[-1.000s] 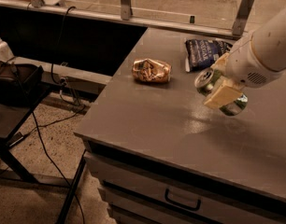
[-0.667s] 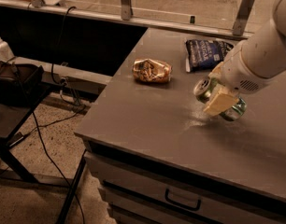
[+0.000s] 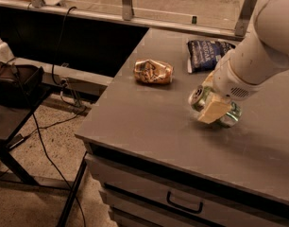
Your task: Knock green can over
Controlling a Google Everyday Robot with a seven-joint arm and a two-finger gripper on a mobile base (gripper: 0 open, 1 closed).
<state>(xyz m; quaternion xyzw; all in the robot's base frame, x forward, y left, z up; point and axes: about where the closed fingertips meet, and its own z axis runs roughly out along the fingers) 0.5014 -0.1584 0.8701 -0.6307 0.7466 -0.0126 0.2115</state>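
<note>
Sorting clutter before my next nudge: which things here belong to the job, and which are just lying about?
Job: green can, tilted on the grey table; gripper, right against it.
Lying about: dented gold-orange can, left of it; dark blue chip bag, behind it.

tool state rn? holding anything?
Tool: against the tilted green can; open, closed or holding cannot be told.

Cream hand point(image 3: 212, 109) over the seemingly green can point(image 3: 230, 117); gold-orange can point(image 3: 153, 72); dark blue bag point(image 3: 208, 55); grey table point(image 3: 144, 122).
</note>
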